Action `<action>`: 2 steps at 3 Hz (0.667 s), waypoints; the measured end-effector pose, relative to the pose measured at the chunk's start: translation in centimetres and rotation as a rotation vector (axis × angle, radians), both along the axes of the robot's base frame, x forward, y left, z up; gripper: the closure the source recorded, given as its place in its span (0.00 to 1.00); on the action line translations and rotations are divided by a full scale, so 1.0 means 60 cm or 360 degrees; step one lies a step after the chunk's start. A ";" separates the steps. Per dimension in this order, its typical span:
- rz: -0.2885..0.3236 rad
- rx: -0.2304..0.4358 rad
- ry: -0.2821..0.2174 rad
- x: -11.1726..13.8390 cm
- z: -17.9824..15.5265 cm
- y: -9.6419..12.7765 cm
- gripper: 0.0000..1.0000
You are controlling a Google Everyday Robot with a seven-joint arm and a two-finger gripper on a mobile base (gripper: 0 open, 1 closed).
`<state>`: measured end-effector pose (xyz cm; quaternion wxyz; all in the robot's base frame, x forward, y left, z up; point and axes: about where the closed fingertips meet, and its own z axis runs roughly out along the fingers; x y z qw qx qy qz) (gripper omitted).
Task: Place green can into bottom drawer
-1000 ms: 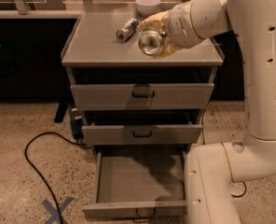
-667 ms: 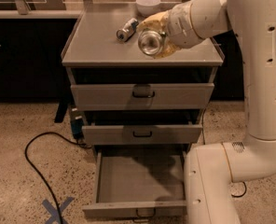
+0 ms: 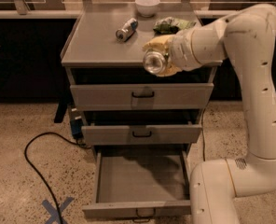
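Observation:
My gripper (image 3: 160,56), with yellowish fingers, is shut on the green can (image 3: 154,62). The can lies on its side with its shiny silver end facing the camera, and its green side is mostly hidden by the fingers. It hangs in the air over the front edge of the cabinet top, above the top drawer. The bottom drawer (image 3: 139,210) is pulled out wide and its grey tray is empty, directly below and nearer the camera than the can.
On the cabinet top (image 3: 91,45) lie a silver-and-blue can (image 3: 127,29), a green snack bag (image 3: 170,24) and a white bowl (image 3: 147,6). The top (image 3: 142,96) and middle (image 3: 140,134) drawers are nearly shut. A black cable (image 3: 35,167) and blue tape cross (image 3: 56,209) lie on the floor left.
My gripper has carried the can down and forward, from over the cabinet top to its front edge. Nothing else has moved.

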<state>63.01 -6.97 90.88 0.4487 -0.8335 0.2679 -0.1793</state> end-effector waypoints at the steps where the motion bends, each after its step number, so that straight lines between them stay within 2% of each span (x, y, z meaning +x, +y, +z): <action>1: -0.0064 0.0040 0.0130 -0.022 -0.111 -0.025 1.00; 2: -0.0127 0.0093 0.0324 -0.061 -0.225 -0.041 1.00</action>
